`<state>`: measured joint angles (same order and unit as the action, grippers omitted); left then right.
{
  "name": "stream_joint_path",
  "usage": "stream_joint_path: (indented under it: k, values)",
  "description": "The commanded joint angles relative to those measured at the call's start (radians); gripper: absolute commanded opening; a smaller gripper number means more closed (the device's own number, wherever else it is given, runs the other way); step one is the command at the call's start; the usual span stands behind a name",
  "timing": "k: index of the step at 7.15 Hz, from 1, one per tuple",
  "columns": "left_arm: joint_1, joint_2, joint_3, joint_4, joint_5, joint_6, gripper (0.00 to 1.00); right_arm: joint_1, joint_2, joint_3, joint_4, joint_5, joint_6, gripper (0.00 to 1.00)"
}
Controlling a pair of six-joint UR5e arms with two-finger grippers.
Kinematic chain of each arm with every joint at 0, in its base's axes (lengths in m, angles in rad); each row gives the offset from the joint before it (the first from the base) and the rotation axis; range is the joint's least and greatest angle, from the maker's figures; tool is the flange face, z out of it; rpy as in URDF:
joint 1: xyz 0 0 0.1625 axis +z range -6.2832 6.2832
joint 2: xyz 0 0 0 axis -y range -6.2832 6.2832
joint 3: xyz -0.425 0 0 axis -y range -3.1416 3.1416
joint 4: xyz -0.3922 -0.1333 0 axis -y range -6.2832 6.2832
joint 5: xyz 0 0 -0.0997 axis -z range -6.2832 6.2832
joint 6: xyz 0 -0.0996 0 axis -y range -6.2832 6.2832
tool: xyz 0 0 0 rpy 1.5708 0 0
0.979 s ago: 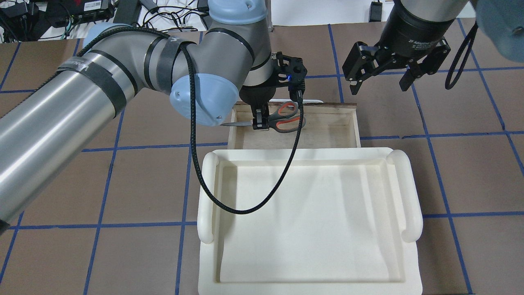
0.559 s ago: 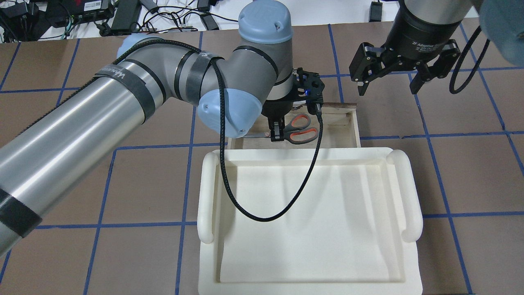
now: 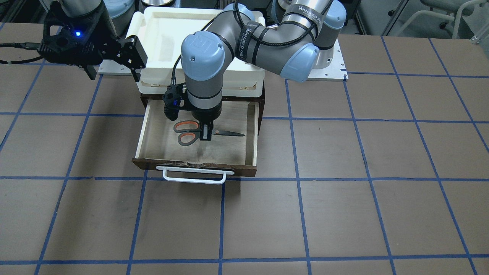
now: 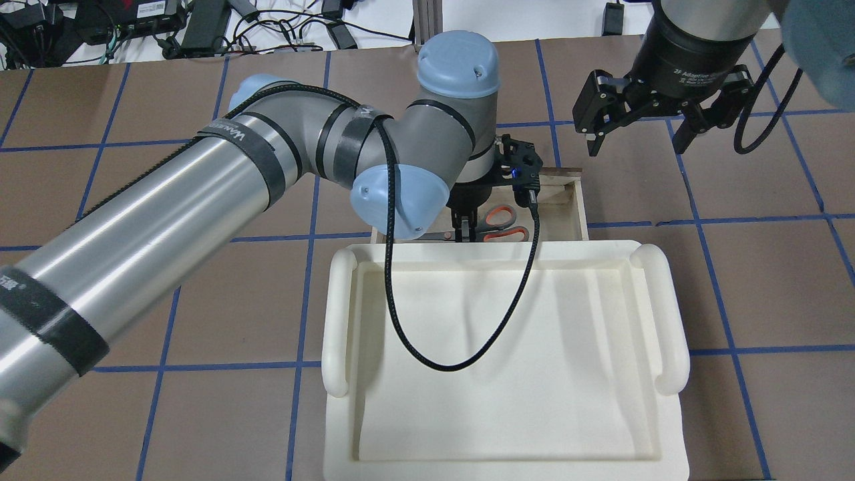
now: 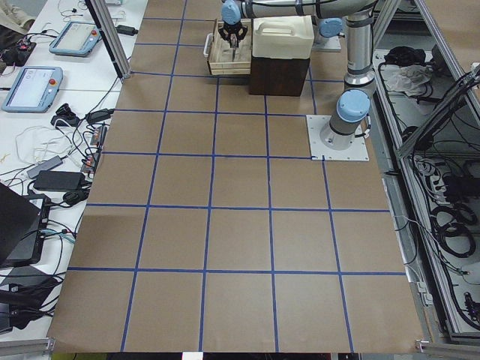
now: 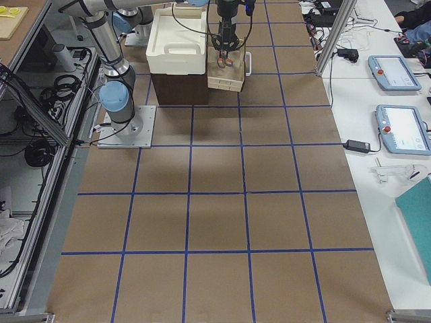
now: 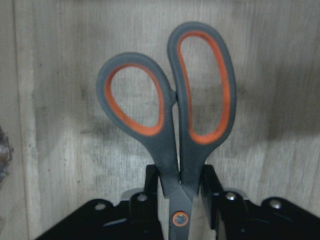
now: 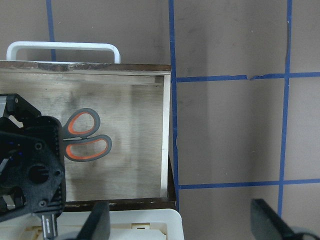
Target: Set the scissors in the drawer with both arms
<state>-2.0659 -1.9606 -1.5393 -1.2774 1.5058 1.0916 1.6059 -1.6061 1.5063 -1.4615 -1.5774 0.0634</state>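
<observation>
Gripping the grey-handled, orange-lined scissors (image 7: 170, 150) near their pivot, the black two-finger left gripper (image 3: 206, 134) holds them level inside the dark brown wooden drawer (image 3: 153, 163). The right gripper (image 4: 636, 137) hangs beside the drawer, fingers spread wide.

The left end effector (image 3: 206, 136) stands inside the pulled-out drawer (image 3: 143, 131), clamped on the scissors (image 3: 188, 132) near their pivot. Beyond the handle loops, bare plywood floor runs to the side wall. Past the blade tips a narrower strip reaches the opposite wall. On its robot side the cream tray (image 3: 160, 26) closes off the drawer's back. The right end effector (image 3: 114, 72) hangs with fingers spread, higher up and outside the loop-side wall, over bare counter (image 3: 76, 145).
</observation>
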Motion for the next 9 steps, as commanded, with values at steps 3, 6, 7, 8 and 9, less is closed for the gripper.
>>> stream_joint_path:
  k: [3, 6, 7, 8, 9]
  values:
    - [-0.016, -0.011, -0.033, 0.010, 0.001, -0.001, 0.47, -0.001, 0.000, 0.000, -0.005, -0.001, 0.004, 1.00]
    - [-0.005, 0.028, -0.018, 0.020, -0.006, -0.007, 0.94, -0.001, 0.002, 0.002, -0.007, -0.001, 0.003, 1.00]
    - [0.016, 0.040, -0.009, 0.020, -0.010, -0.007, 0.94, -0.001, 0.002, 0.002, -0.010, -0.001, 0.003, 1.00]
    - [0.050, 0.063, 0.007, 0.010, -0.031, -0.007, 0.93, -0.001, 0.002, 0.002, -0.008, -0.001, 0.003, 1.00]
    - [0.100, 0.092, 0.024, 0.003, -0.032, -0.009, 0.93, -0.001, 0.003, 0.002, -0.013, 0.000, 0.003, 1.00]
